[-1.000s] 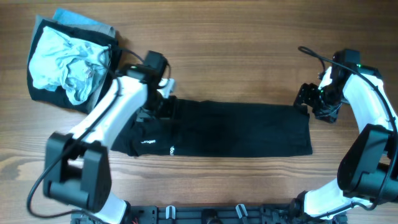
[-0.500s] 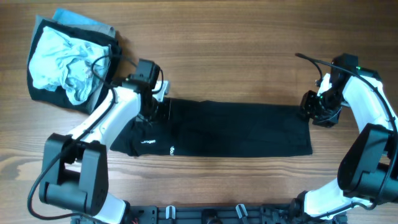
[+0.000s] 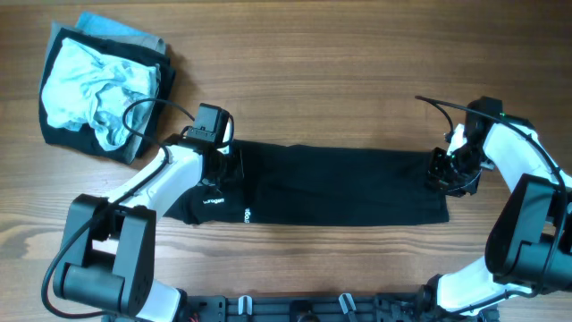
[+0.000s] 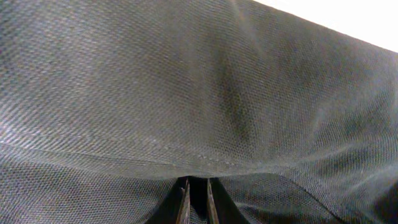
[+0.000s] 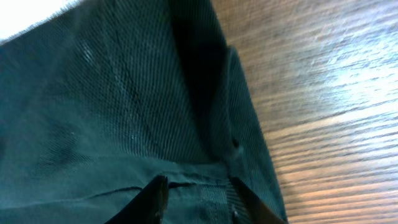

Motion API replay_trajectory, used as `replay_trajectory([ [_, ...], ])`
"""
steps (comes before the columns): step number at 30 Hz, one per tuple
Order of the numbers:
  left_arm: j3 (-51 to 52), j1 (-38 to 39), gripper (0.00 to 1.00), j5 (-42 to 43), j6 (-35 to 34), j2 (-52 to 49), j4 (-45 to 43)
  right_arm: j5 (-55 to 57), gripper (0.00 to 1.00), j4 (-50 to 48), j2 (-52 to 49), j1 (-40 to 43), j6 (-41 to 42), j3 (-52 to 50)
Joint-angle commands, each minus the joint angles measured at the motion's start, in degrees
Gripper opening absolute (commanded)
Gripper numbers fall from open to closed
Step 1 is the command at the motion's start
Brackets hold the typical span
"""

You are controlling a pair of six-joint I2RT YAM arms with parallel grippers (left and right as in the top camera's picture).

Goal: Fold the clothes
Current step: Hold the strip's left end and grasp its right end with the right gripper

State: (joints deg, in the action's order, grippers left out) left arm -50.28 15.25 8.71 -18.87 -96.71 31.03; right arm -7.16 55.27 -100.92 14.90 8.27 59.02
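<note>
The black T-shirt (image 3: 340, 183) lies as a long strip across the bench (image 3: 313, 80). The left hand (image 4: 197, 191) is closed on its sleeve-end edge. The right hand (image 5: 199, 194) straddles the opposite hem with jaws apart, likely preparing a two-ended lift.

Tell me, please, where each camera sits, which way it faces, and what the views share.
Overhead: above the table, looking straight down; both arms show, left gripper and right gripper at the ends of the black T-shirt.
Left wrist: on the left arm, facing fabric up close; its fingertips show.
Right wrist: on the right arm, facing the shirt's edge and wood; its fingers show.
Shared: all see the T-shirt.
</note>
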Motion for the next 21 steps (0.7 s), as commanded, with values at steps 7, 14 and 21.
replay_trajectory([
  [7,2.60,-0.44,0.12,-5.62,-4.00,-1.66,0.55,1.18,0.04,-4.74,0.74,0.59,4.07,0.79],
  [14,2.62,-0.42,0.13,-5.84,-4.09,-1.66,0.44,1.79,0.04,-5.33,0.76,2.69,3.65,3.58],
  [21,2.62,-0.42,0.19,-5.81,-4.11,-1.66,0.42,0.09,0.73,-6.71,0.74,2.75,-1.99,3.61],
])
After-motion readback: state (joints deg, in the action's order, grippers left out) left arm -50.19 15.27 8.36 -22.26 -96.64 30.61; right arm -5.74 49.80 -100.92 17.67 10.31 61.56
